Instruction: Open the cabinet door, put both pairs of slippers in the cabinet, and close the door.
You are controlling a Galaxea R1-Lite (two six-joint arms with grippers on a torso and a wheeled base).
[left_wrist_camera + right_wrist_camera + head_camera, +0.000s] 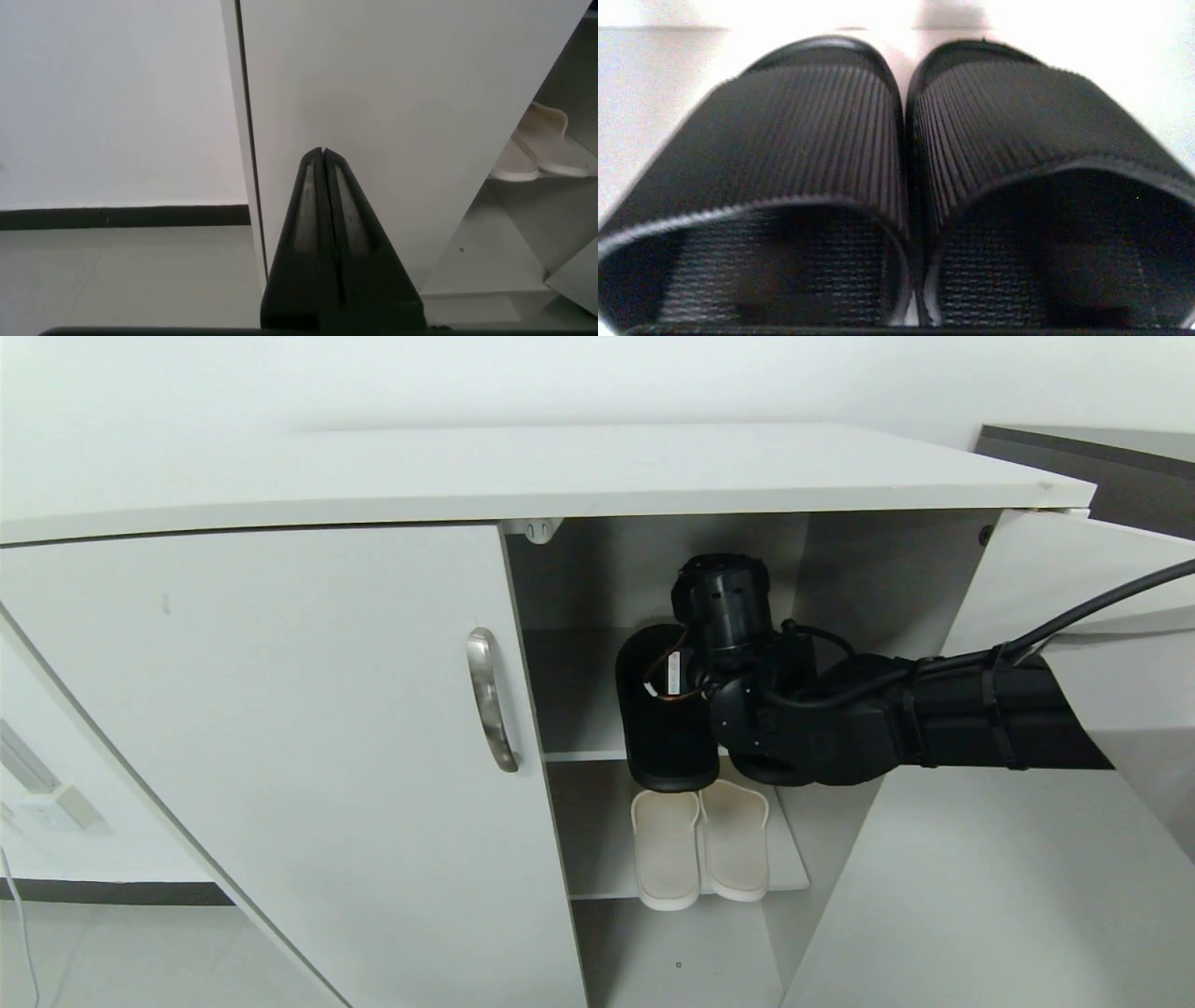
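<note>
1. Your right arm (pixel 943 719) stretches in from the right edge of the head view at mid-height, forearm near level, pointing toward frame centre.
2. Your right wrist (pixel 761 728) bends just right of centre, and a cylindrical joint housing (pixel 724 602) stands upright above it.
3. A black cable (pixel 1102 607) arcs from the upper right down onto that forearm, strapped there by ties.
4. Your left gripper (pixel 322 157), bottom centre of the left wrist view, has its fingers pressed flat together, nothing between them.
</note>
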